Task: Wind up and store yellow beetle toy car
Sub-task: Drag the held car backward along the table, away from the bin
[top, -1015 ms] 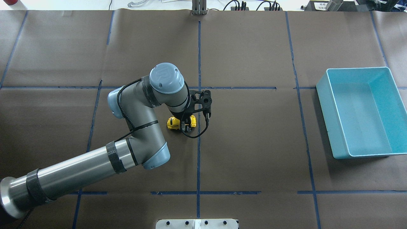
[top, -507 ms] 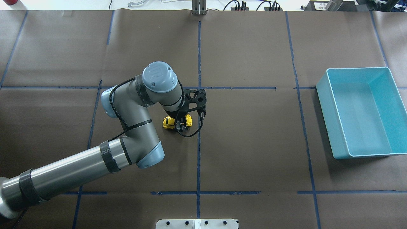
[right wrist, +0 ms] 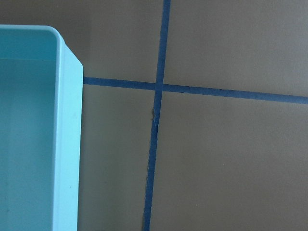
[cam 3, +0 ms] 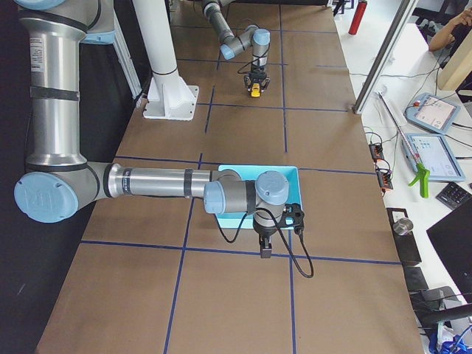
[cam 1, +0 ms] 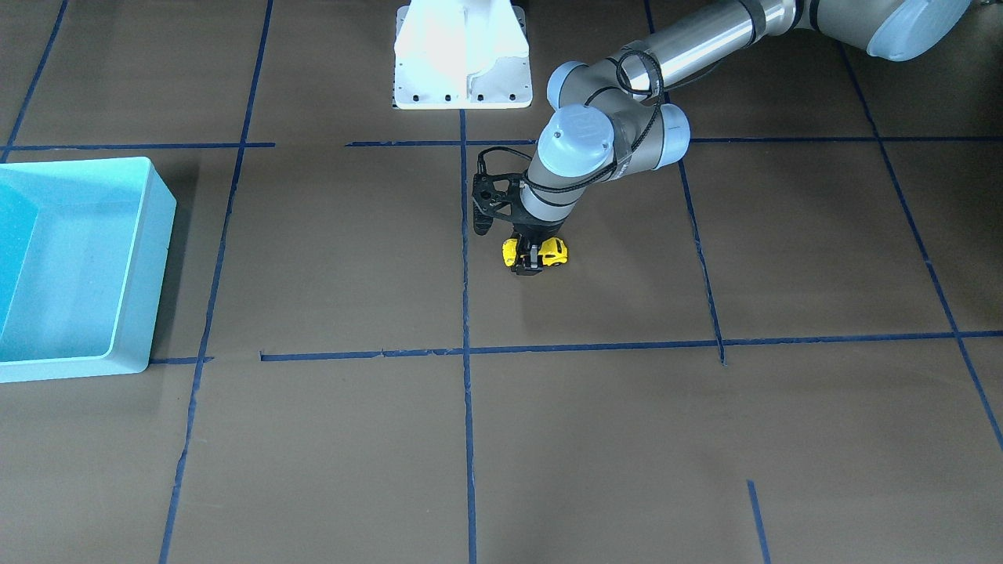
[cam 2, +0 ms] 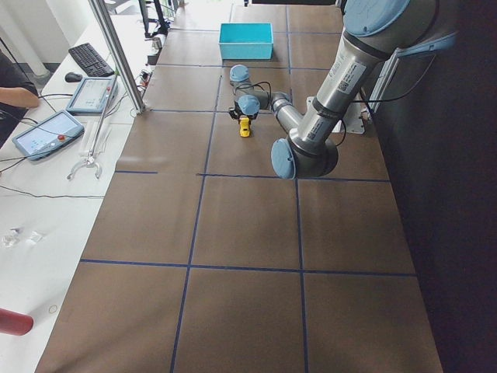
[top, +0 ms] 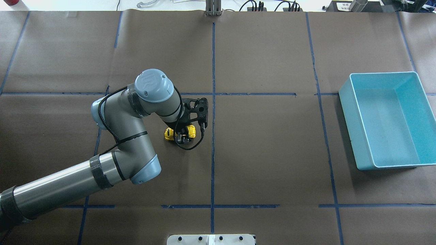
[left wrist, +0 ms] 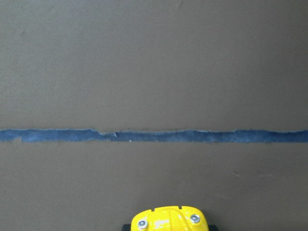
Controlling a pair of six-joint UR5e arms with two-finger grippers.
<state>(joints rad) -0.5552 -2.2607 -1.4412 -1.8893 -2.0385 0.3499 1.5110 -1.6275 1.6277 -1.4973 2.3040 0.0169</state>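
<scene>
Car (top: pixel 169 134) has slid toward your robot's left, left gripper (top: pixel 183 137) clamped across it: you're mid wind-up, storing waits. The right gripper (cam 3: pixel 264 254) cannot be judged.

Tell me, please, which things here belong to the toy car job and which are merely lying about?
Job in hand:
- yellow beetle toy car, gripped by the left gripper
- teal bin, probably where the car gets stored

Lying about:
- tablets and keyboard on the side bench
</scene>
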